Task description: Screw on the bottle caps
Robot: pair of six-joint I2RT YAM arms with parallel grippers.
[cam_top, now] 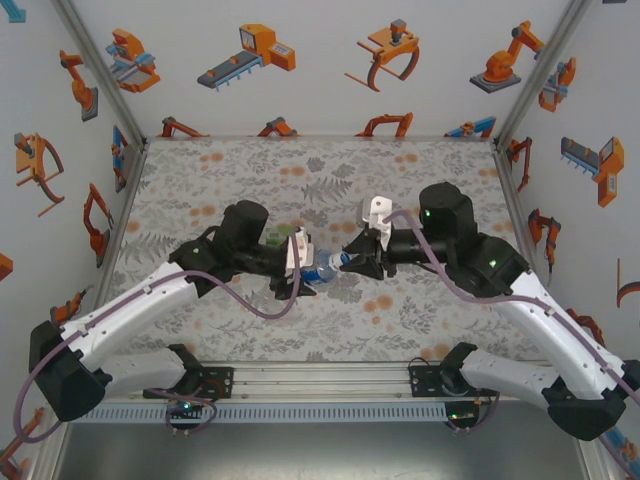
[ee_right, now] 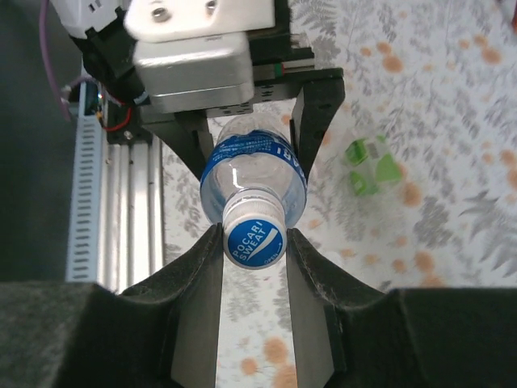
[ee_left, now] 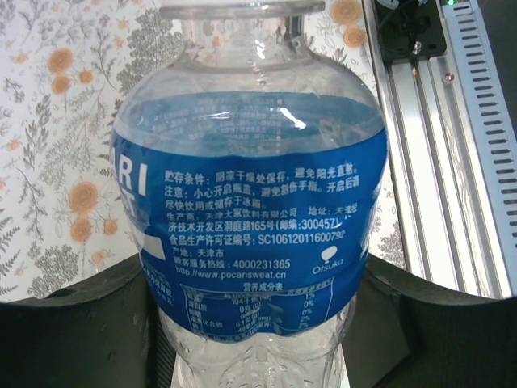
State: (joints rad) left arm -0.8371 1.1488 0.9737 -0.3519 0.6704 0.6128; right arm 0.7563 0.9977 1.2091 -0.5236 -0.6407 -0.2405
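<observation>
Centrally, blue-labelled bottle (ee_left: 250, 234) over floral tabletop (cam_top: 300, 170), robot-printed walls (cam_top: 320, 100) around.

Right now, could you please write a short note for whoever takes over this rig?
Left gripper: jaws shut on the blue-labelled bottle, held on its side with the neck toward the right arm.
Right gripper: jaws appear closed against the sides of the cap, which sits on that bottle's neck.
Elsewhere: a green-labelled item lies on the table near the left gripper; too small to tell if it is capped.
Done: cap is on the neck; how far it is threaded cannot be told.
Left: twist it tight, release, then cap any remaining bottles.
</observation>
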